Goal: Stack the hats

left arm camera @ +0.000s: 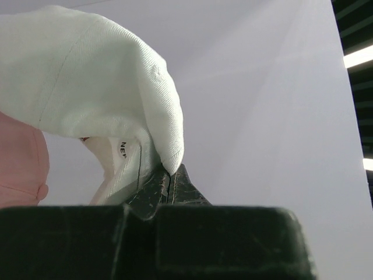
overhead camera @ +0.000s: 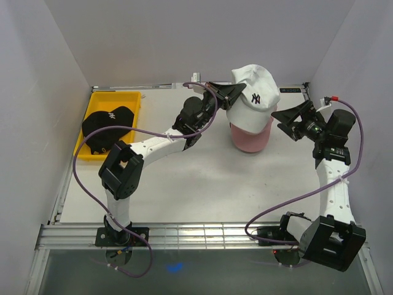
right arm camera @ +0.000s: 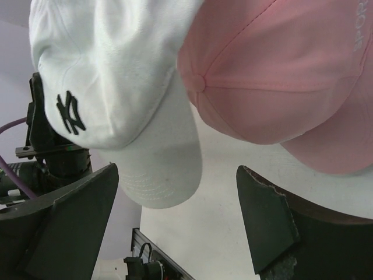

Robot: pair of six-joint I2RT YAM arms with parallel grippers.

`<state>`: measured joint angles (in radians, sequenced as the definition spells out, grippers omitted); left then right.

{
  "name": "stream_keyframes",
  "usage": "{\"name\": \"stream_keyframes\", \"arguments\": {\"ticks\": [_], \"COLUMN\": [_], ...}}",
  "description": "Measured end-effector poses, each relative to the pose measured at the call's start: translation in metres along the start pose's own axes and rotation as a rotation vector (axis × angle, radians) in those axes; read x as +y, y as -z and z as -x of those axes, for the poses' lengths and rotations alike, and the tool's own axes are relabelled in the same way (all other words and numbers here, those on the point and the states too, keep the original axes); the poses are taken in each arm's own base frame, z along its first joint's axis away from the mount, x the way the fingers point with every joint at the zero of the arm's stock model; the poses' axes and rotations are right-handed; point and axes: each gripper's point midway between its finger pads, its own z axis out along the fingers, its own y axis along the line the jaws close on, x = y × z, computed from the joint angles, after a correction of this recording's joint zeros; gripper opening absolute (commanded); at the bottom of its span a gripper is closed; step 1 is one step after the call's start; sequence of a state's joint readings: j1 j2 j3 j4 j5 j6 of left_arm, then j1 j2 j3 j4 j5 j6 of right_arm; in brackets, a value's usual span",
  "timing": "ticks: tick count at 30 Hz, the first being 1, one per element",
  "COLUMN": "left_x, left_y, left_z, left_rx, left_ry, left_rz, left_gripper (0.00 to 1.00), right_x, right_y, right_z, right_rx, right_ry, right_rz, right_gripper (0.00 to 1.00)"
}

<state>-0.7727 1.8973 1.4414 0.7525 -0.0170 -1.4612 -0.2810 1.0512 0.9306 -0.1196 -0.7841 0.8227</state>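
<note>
- The left gripper [left arm camera: 169,182] has its two dark fingers pressed tight together, and a fold of the white cap [left arm camera: 87,76] is pinched between the tips at the cap's back edge.
- The right gripper [right arm camera: 178,175] stands wide apart and grips nothing. Its wedge-shaped black fingers [right arm camera: 76,216] flank the white brim without touching it.
- The white cap [overhead camera: 255,89] is soft woven cotton with a fine twill grain. It has a rounded crown, a curved stitched brim and a small dark embroidered logo on the front. A printed label shows inside its rim.
- It hangs tilted in the air above the pink cap [overhead camera: 250,138], with its brim pointing down toward the front of the table and its back lifted by the left gripper [overhead camera: 228,98].
- The pink cap is the same soft panelled cloth, with seams meeting at a fabric button on the crown. It stands on the pale table [overhead camera: 184,184] near the far middle, between the two grippers.
- The black cap [overhead camera: 107,126] is well off to the left, lying in the yellow tray [overhead camera: 116,96] of smooth plastic, and its white logo is facing up.
</note>
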Motion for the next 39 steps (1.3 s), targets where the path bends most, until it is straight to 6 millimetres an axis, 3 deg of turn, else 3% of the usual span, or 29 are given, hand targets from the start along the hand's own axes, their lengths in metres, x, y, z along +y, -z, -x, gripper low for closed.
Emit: {"name": "stream_keyframes", "arguments": {"ticks": [4, 8, 12, 18, 39], "left_x": [-0.005, -0.004, 0.010, 0.027, 0.012], "left_y": [0.000, -0.001, -0.003, -0.004, -0.010], "left_z": [0.001, 0.000, -0.001, -0.005, -0.013], "left_rx": [-0.004, -0.004, -0.002, 0.004, 0.020], "left_ry": [0.025, 0.050, 0.075, 0.103, 0.132], "left_rz": [-0.017, -0.026, -0.010, 0.021, 0.005], "left_gripper": [0.00, 0.00, 0.00, 0.00, 0.00], "right_x": [-0.015, -0.013, -0.001, -0.003, -0.006], "right_y": [-0.011, -0.017, -0.017, -0.019, -0.028], "right_z": [0.001, 0.013, 0.024, 0.023, 0.028], "right_rx": [-0.011, -0.046, -0.098, -0.126, -0.135], "right_ry": [-0.030, -0.022, 0.012, -0.005, -0.006], "right_rz": [0.012, 0.038, 0.089, 0.126, 0.137], "right_gripper": [0.89, 0.90, 0.91, 0.93, 0.98]}}
